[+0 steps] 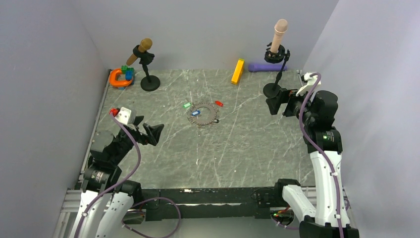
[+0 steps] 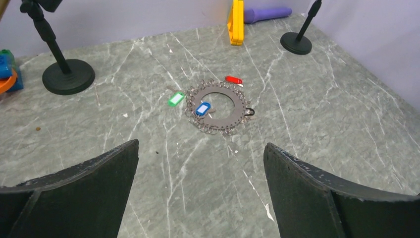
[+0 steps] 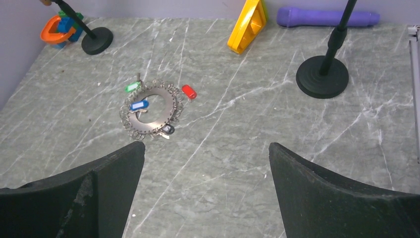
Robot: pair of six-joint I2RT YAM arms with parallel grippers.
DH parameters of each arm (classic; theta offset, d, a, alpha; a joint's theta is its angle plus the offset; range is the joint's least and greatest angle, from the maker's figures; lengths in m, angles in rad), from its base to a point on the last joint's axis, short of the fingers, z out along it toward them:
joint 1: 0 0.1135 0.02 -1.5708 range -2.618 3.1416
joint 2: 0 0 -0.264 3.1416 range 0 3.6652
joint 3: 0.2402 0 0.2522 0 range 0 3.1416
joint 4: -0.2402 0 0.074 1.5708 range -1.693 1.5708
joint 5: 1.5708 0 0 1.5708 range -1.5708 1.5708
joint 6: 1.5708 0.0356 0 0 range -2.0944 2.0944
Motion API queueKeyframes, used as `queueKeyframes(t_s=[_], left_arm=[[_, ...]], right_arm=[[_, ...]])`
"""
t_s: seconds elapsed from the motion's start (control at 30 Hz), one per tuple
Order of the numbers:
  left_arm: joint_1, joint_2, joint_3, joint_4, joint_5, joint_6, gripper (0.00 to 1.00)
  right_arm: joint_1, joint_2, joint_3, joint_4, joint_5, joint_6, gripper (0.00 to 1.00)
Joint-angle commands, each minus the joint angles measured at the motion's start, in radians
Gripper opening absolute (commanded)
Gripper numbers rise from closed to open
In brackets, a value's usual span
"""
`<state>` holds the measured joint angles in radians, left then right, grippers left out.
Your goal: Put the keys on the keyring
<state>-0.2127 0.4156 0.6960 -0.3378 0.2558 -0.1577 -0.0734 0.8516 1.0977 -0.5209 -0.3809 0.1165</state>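
Keys (image 2: 202, 108) lie at the keyring (image 2: 225, 118) mid-desk, apparently unthreaded. Your left pincer (image 1: 148, 130) and right pincer (image 1: 277, 101) hang spread and empty near the side edges. Next, you likely reach in and pinch one key.

Robot lab test cell: plain lilac panels (image 1: 208, 29) box in a marbled table (image 1: 247, 153), black prop stand (image 1: 150, 83) beyond the left gripper (image 1: 147, 130).

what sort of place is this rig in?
Probably a robot lab test cell: plain lilac walls enclose a marble-pattern tabletop, with staged props like the keyring and a black stand.
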Motion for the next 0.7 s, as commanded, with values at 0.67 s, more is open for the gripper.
queueKeyframes(t_s=[0.67], left_arm=[[0.004, -0.021, -0.046, 0.063, -0.056, -0.079, 0.99]], right_arm=[[-0.022, -0.004, -0.02, 0.052, -0.024, 0.035, 1.0]])
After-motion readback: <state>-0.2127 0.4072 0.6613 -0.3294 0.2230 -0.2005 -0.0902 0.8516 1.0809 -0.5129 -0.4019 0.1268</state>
